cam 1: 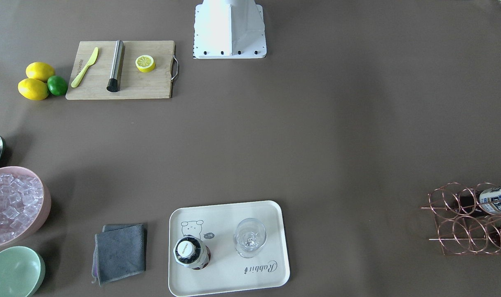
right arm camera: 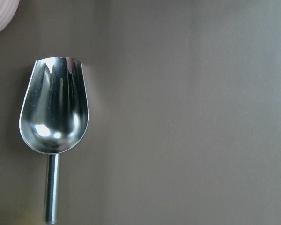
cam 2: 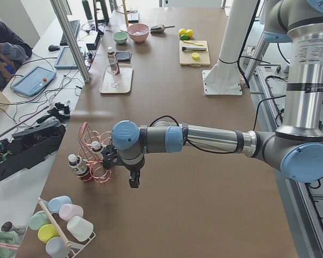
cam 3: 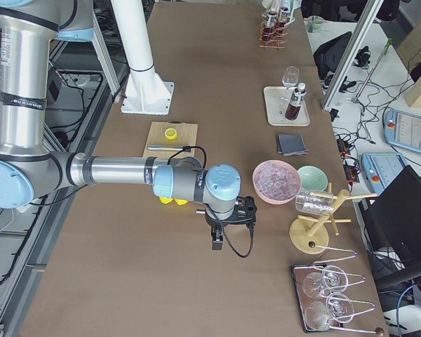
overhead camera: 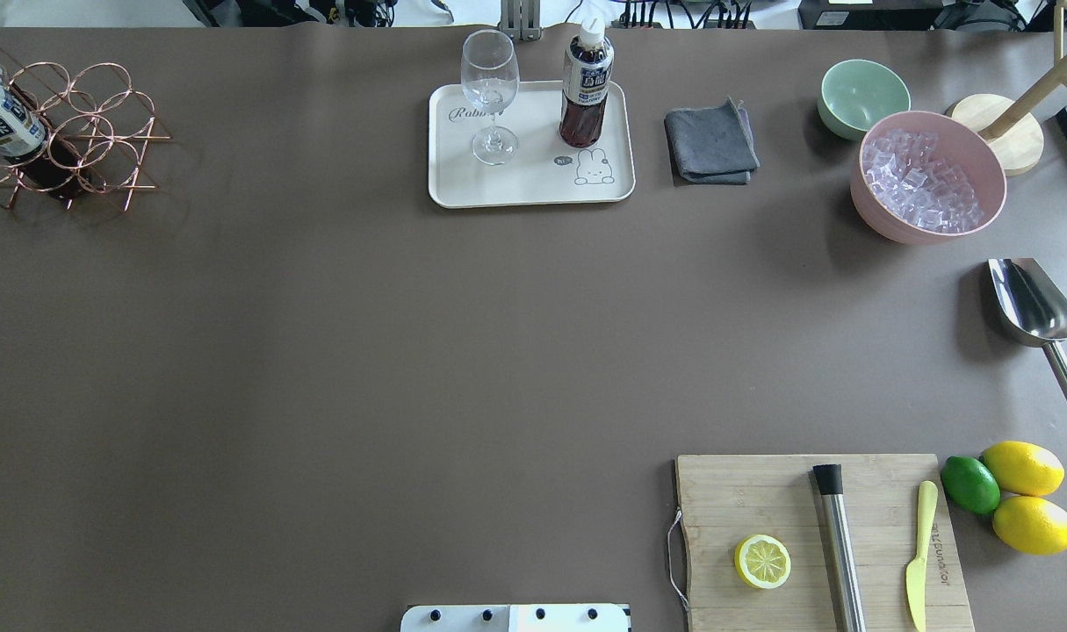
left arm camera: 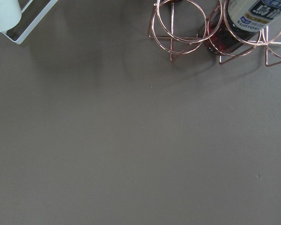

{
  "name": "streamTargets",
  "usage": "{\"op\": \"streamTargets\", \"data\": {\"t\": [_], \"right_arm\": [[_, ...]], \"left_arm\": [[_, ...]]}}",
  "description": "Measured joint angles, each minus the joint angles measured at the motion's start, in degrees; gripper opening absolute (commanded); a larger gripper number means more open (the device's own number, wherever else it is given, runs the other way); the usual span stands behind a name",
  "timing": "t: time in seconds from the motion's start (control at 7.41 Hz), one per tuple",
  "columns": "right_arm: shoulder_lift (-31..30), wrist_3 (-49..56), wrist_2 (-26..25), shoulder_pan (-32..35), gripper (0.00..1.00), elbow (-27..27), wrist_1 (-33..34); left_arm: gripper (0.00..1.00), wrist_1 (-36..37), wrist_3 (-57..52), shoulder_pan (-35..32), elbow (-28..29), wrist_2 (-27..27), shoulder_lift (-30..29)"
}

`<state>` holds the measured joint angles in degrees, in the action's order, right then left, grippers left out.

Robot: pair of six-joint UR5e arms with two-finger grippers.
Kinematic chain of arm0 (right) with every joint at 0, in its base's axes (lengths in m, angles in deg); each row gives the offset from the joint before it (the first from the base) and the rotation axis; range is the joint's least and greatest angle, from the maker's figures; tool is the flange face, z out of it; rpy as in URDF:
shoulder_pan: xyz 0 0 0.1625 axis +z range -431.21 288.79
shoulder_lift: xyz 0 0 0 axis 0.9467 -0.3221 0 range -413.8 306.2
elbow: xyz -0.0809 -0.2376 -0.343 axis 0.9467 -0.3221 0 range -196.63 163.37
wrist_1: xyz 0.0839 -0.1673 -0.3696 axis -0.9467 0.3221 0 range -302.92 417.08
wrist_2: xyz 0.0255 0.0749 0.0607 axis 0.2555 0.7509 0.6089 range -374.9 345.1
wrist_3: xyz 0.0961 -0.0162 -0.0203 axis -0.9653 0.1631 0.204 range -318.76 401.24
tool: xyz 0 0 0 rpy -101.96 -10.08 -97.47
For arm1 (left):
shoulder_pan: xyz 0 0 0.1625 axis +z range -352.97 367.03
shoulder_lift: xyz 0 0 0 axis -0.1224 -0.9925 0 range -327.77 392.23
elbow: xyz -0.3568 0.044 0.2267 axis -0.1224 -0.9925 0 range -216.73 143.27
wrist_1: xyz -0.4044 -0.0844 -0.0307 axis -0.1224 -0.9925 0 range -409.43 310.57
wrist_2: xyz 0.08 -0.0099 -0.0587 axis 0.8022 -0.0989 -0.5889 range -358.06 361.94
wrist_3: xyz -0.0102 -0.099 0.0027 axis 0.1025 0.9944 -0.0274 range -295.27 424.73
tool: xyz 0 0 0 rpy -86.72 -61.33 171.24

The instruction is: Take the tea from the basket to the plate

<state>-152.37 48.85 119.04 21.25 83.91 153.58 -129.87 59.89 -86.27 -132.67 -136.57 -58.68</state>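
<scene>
As the small plastic bottle of dark tea (overhead camera: 585, 88) stands upright on the cream rectangular tray (overhead camera: 533, 189) at the far edge of the tabletop (overhead camera: 322, 351), the job seems done. For the left hand (cam 2: 133, 181), near the copper wire basket (overhead camera: 85, 132), and the right hand (cam 3: 216, 242), I cannot tell how open they are.

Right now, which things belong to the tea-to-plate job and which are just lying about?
Job: plate, basket, tea bottle on the plate, tea bottle in the basket.
Lying about: wine glass, grey cloth, green bowl, ice bowl, scoop, cutting board, lemons, lime.
</scene>
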Motion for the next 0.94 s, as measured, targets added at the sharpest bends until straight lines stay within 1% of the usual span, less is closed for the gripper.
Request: {"op": "streamTargets", "data": {"t": [0.94], "right_arm": [[0.03,-0.06,-0.87,0.01,1.0,0.18,-0.09]], "left_arm": [[0.99,-0.42,0.21,-0.04,-0.18,1.04,0.0]]}}
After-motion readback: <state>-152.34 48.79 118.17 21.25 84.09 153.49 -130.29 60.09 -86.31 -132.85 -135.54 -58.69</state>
